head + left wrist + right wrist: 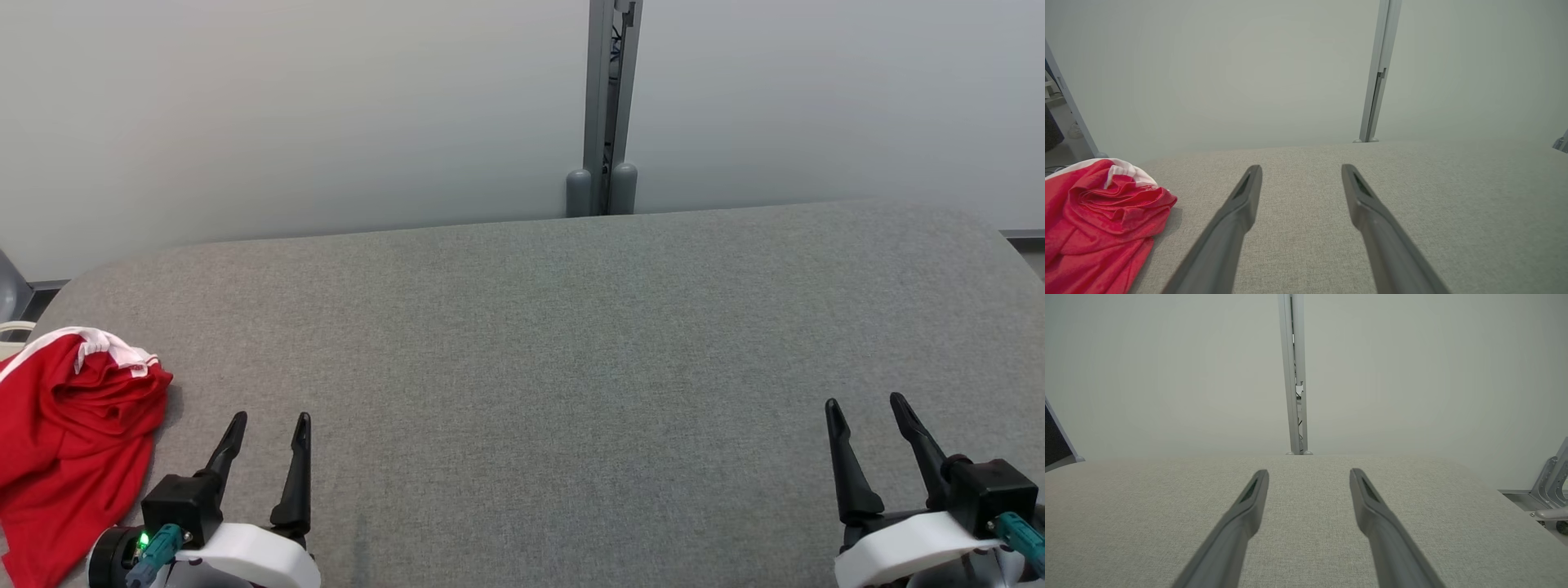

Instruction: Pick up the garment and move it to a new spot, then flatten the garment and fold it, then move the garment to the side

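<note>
The garment (69,441) is red with white trim and lies crumpled at the table's near left corner; part of it runs past the head view's left edge. In the left wrist view the garment (1102,220) sits to the left of my fingers. My left gripper (271,418) stands open just right of the heap, apart from it, with nothing between its fingers. In its own wrist view the left gripper (1301,167) points over bare grey cloth. My right gripper (865,402) is open at the near right, far from the garment, and empty, as the right gripper (1309,471) also shows.
The table (555,343) is covered in grey fabric with rounded far corners. A pale partition wall (286,106) stands right behind it, with a grey metal post (606,106) at the middle. Metal brackets (1553,486) sit beyond the table's right edge.
</note>
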You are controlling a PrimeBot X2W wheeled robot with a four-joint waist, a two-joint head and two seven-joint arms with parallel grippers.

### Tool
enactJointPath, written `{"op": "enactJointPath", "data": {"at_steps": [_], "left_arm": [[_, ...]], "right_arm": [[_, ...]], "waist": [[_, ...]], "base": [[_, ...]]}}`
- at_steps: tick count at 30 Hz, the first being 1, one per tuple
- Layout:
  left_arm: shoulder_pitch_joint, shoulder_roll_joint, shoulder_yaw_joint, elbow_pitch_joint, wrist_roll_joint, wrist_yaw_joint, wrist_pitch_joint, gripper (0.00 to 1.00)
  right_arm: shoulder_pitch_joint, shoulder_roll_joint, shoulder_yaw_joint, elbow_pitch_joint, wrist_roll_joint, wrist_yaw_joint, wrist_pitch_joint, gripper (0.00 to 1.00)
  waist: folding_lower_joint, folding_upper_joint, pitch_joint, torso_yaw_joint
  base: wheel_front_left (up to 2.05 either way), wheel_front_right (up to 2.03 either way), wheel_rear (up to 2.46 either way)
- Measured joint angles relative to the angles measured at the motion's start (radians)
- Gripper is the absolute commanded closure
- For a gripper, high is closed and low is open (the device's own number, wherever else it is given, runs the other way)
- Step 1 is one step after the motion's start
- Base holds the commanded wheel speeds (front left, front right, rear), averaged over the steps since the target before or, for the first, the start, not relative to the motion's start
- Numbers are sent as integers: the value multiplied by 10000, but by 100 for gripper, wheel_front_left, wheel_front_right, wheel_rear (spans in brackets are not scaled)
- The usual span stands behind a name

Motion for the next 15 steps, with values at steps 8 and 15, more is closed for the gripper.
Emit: {"op": "enactJointPath", "data": {"at_steps": [8, 15], "left_arm": [[6, 15, -38, 42, 288, 59, -94, 0], [6, 23, -33, 75, 240, 104, -119, 0]], "right_arm": [[19, 25, 27, 8, -382, 0, -86, 0], [31, 33, 25, 12, -420, 0, -84, 0]], "waist": [[0, 0, 5, -47], [0, 0, 36, -68]], "base": [[0, 0, 0], [0, 0, 0]]}}
